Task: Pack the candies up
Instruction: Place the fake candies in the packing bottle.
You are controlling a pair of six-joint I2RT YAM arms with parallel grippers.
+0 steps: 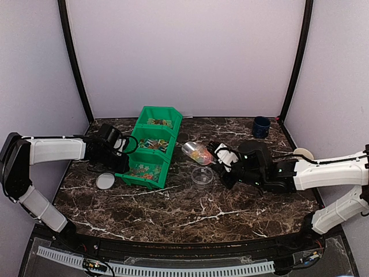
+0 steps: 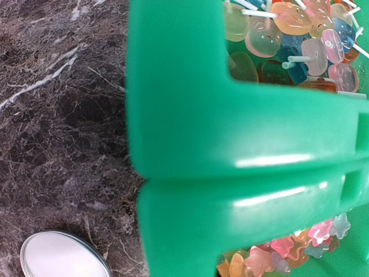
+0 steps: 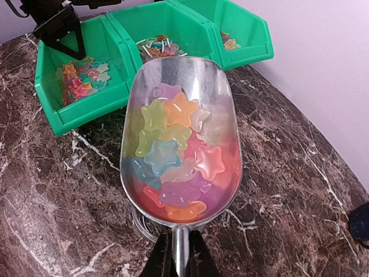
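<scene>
My right gripper (image 1: 222, 157) (image 3: 180, 254) is shut on the handle of a metal scoop (image 1: 198, 153) (image 3: 181, 81). The scoop is full of star-shaped candies (image 3: 179, 156) and hangs just above the small clear jar (image 1: 202, 176), whose rim (image 3: 135, 222) shows under it. More candies (image 1: 144, 171) (image 2: 294, 34) (image 3: 81, 81) lie in the green three-compartment bin (image 1: 140, 128) (image 2: 190, 115) (image 3: 86, 112). My left gripper (image 1: 118, 154) sits on the bin's left wall and seems shut on it. Its fingers are hidden in the left wrist view.
The flat round lid (image 1: 105, 181) (image 2: 57, 257) lies on the marble table left of the bin's near end. A dark blue cup (image 1: 261, 127) (image 3: 360, 222) stands at the back right. A pale round object (image 1: 302, 154) lies by the right wall.
</scene>
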